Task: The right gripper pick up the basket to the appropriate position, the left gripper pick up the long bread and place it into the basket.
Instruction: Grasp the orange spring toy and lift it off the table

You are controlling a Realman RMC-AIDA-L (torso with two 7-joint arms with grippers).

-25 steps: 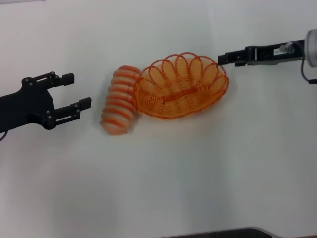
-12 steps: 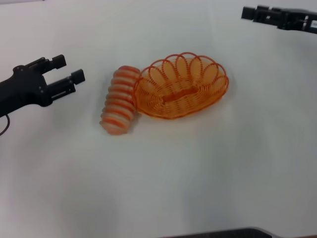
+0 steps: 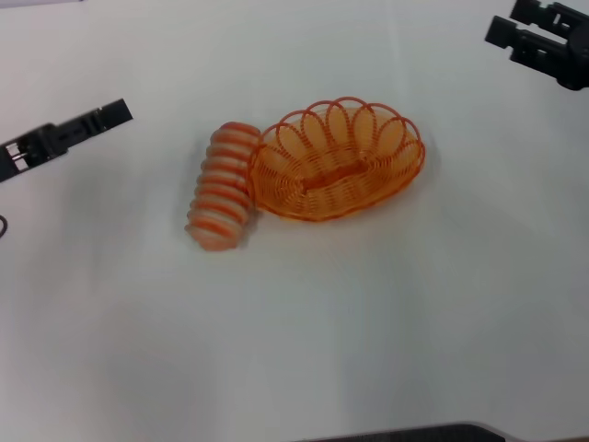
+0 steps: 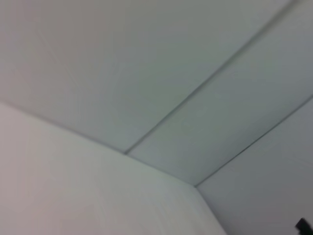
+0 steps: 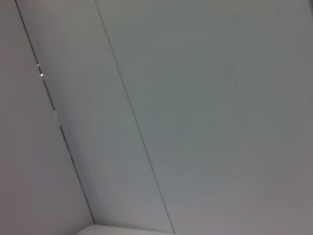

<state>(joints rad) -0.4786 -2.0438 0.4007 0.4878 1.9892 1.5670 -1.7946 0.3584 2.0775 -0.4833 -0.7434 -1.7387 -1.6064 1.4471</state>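
The left gripper (image 3: 118, 112) hangs far left, jaws open, edge-on; the right gripper (image 3: 502, 28) sits top right, jaw state unclear. The long bread (image 3: 222, 187) touches the basket (image 3: 337, 158).

Glossy wire basket (image 3: 339, 161), seemingly plastic-coated.

My head camera looks forward and down on the white tabletop (image 3: 368, 313), taking in the whole work area from well above. Both my wrist cameras face away from it, onto plain pale panels with thin dark seams (image 4: 210, 83); they share nothing recognisable with the head view.
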